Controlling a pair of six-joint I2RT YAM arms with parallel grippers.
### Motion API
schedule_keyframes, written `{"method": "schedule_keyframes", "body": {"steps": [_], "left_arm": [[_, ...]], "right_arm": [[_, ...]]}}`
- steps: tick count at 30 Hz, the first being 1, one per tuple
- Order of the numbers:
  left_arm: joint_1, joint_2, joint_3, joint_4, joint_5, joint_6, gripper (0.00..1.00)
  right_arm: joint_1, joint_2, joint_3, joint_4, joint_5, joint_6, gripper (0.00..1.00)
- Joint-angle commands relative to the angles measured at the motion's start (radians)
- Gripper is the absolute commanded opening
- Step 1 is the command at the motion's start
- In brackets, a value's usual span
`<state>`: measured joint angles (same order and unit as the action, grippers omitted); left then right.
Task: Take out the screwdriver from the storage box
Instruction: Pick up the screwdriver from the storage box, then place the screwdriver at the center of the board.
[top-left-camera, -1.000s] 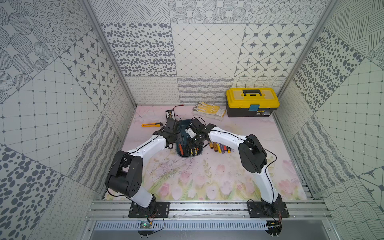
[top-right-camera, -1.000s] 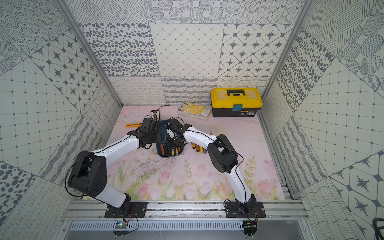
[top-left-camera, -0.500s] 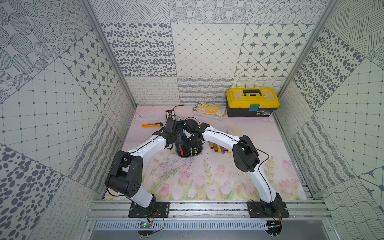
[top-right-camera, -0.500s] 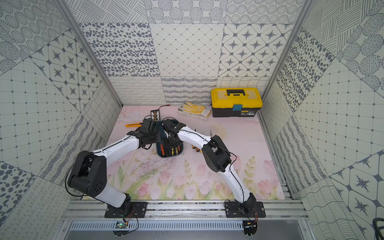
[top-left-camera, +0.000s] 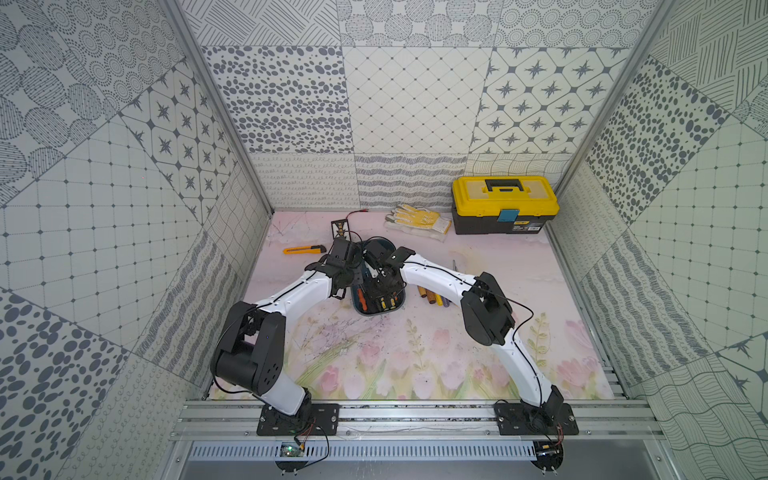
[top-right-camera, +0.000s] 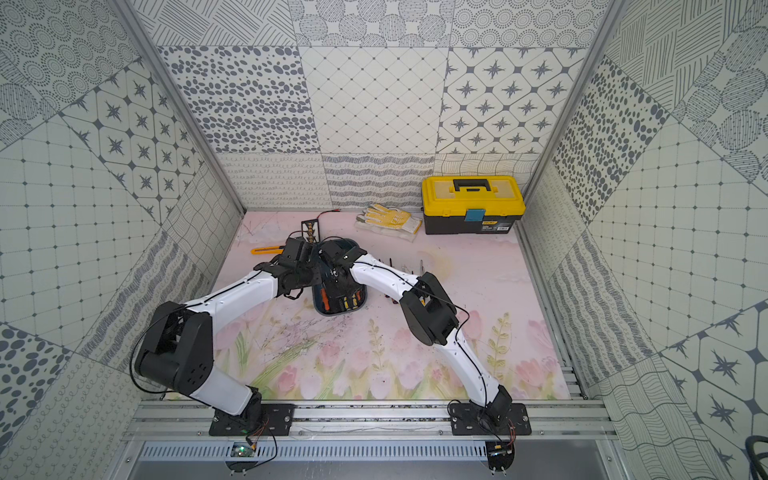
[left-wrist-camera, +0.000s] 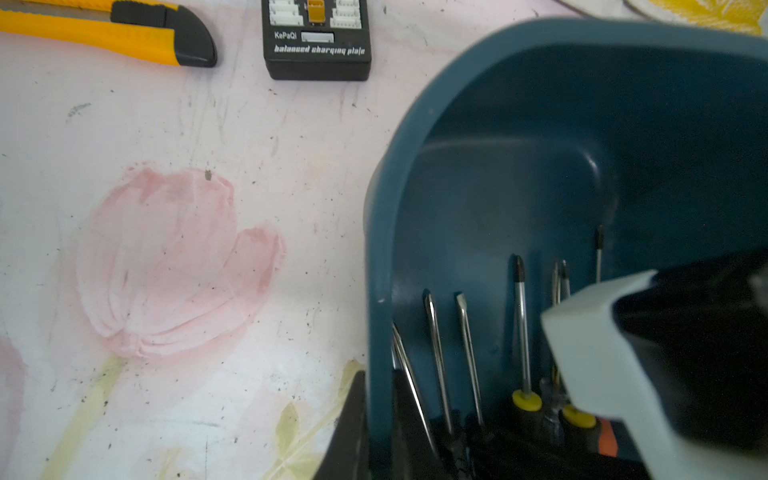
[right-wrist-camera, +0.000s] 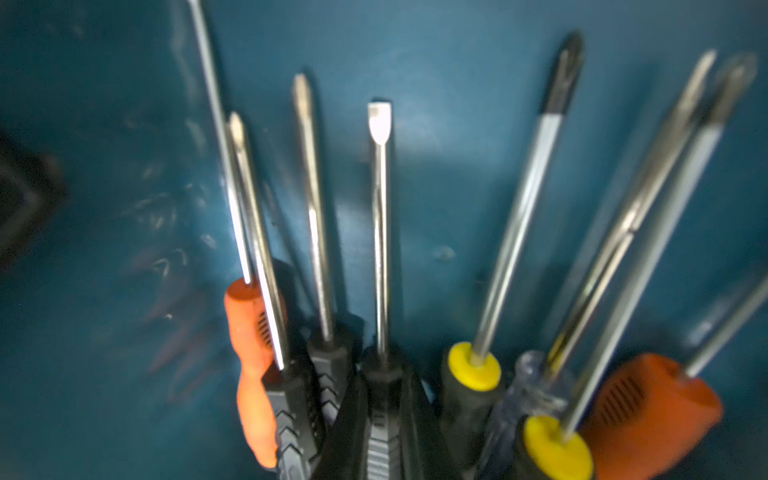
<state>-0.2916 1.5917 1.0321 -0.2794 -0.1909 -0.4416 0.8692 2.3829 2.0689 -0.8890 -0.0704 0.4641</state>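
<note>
Mid-frame in a top view, the shallow teal-blue plastic storage box (top-left-camera: 375, 311) holds the flat-tipped, black-and-grey-handled screwdriver (right-wrist-camera: 381, 368). The right gripper (right-wrist-camera: 381, 428) clamps the screwdriver's handle, and the left gripper (left-wrist-camera: 376, 432) pinches the box's wall.

You've eight screwdrivers (right-wrist-camera: 380, 232) in one storage box (left-wrist-camera: 519, 104), a few loose screwdrivers (top-left-camera: 432, 297) on your worktop (top-left-camera: 415, 353), one toolbox (top-left-camera: 505, 203), one utility knife (left-wrist-camera: 104, 33), one charging board (left-wrist-camera: 316, 50), one glove pair (top-left-camera: 417, 218)
</note>
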Motion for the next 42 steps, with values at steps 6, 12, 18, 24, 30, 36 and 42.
{"method": "schedule_keyframes", "body": {"steps": [6, 12, 18, 24, 30, 36, 42], "left_arm": [[0.005, -0.016, 0.005, 0.057, -0.038, 0.015, 0.00], [0.005, -0.012, 0.007, 0.054, -0.044, 0.012, 0.00], [0.006, -0.013, 0.003, 0.054, -0.039, 0.010, 0.00], [0.005, -0.013, 0.001, 0.054, -0.033, 0.007, 0.00], [0.005, -0.014, 0.003, 0.055, -0.032, 0.009, 0.00], [0.007, -0.017, 0.003, 0.046, -0.047, 0.015, 0.00], [0.012, -0.037, -0.014, 0.046, -0.048, 0.015, 0.00]], "right_arm": [[-0.020, -0.090, -0.170, 0.149, -0.058, 0.042, 0.00], [-0.040, -0.226, -0.275, 0.302, -0.081, 0.062, 0.00], [-0.057, -0.306, -0.314, 0.369, -0.108, 0.050, 0.00], [-0.071, -0.352, -0.349, 0.440, -0.150, 0.044, 0.00], [-0.074, -0.352, -0.348, 0.454, -0.176, 0.047, 0.00], [-0.118, -0.424, -0.386, 0.464, -0.129, 0.030, 0.00], [-0.190, -0.458, -0.396, 0.358, -0.072, -0.018, 0.00]]}}
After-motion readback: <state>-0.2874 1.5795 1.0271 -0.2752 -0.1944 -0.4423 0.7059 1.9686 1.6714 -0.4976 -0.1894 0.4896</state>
